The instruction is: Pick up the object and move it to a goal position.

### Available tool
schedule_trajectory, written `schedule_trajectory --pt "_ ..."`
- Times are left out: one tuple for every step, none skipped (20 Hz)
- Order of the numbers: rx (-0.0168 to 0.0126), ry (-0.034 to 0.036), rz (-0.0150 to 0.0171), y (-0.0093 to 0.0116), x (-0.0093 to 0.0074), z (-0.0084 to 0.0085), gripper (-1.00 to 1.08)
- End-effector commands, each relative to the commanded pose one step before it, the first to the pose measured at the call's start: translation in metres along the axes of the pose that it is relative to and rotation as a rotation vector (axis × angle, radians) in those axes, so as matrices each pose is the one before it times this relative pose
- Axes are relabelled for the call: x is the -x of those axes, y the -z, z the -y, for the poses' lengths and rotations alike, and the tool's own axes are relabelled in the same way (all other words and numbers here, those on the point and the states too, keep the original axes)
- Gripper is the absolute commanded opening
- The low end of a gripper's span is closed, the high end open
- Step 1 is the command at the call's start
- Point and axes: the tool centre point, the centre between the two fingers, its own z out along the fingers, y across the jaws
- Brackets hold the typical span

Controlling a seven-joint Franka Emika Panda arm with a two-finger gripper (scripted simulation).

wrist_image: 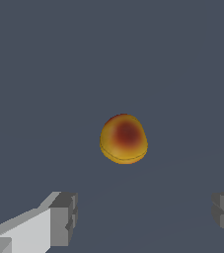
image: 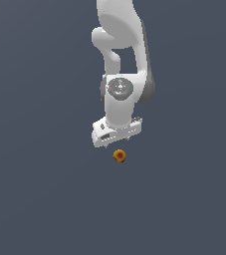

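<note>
The object is a tiny roundish orange-yellow ball with a reddish centre patch, lying on the dark grey ground just below the white gripper in the exterior view. In the wrist view the object sits in the middle of the picture, ahead of the two grey fingertips, which stand wide apart with nothing between them. The gripper is open and empty. The fingers are barely visible in the exterior view.
The white arm rises from the gripper to the exterior view's upper edge. The ground is a plain dark grey surface all around; no other objects or goal marker show.
</note>
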Motion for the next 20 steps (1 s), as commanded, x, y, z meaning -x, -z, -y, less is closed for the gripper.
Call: schedule_trajectory --pt "0.00494 0.07742 -0.00753 -0.00659 -0.00470 0.00057 1.00" --pt "0.00192 0.03072 -0.00305 -0.00262 -0.00186 0.00015 1.00" --pt "0.00190 0.03072 -0.00307 -0.00262 -0.00185 0.00013 1.00" --pt "0.00188 0.03055 -0.00308 -0.00261 -0.00184 0.00010 1.00" --pt "0.00179 0.02921 -0.00298 -0.00250 -0.00175 0.00007 1.00" --pt "0.00169 0.02763 -0.00285 -0.00236 -0.00165 0.00005 1.00" --pt "0.00159 0.02603 -0.00271 -0.00223 -0.00155 0.00003 1.00" --pt "0.00150 0.02445 -0.00257 -0.00209 -0.00145 0.00001 1.00" --pt "0.00141 0.02286 -0.00243 -0.00196 -0.00135 0.00000 1.00" --pt "0.00131 0.02128 -0.00228 -0.00182 -0.00126 -0.00001 1.00" --pt "0.00122 0.01968 -0.00213 -0.00169 -0.00115 -0.00003 1.00" --pt "0.00113 0.01811 -0.00198 -0.00155 -0.00106 -0.00003 1.00" --pt "0.00104 0.01653 -0.00182 -0.00141 -0.00097 -0.00003 1.00" --pt "0.00094 0.01494 -0.00166 -0.00128 -0.00087 -0.00004 1.00" --pt "0.00085 0.01337 -0.00149 -0.00114 -0.00078 -0.00004 1.00" --pt "0.00075 0.01178 -0.00132 -0.00101 -0.00068 -0.00004 1.00" --pt "0.00066 0.01023 -0.00115 -0.00087 -0.00060 -0.00003 1.00" --pt "0.00056 0.00863 -0.00098 -0.00074 -0.00050 -0.00004 1.00" --pt "0.00046 0.00705 -0.00080 -0.00061 -0.00040 -0.00004 1.00" --pt "0.00036 0.00552 -0.00063 -0.00047 -0.00033 -0.00001 1.00"
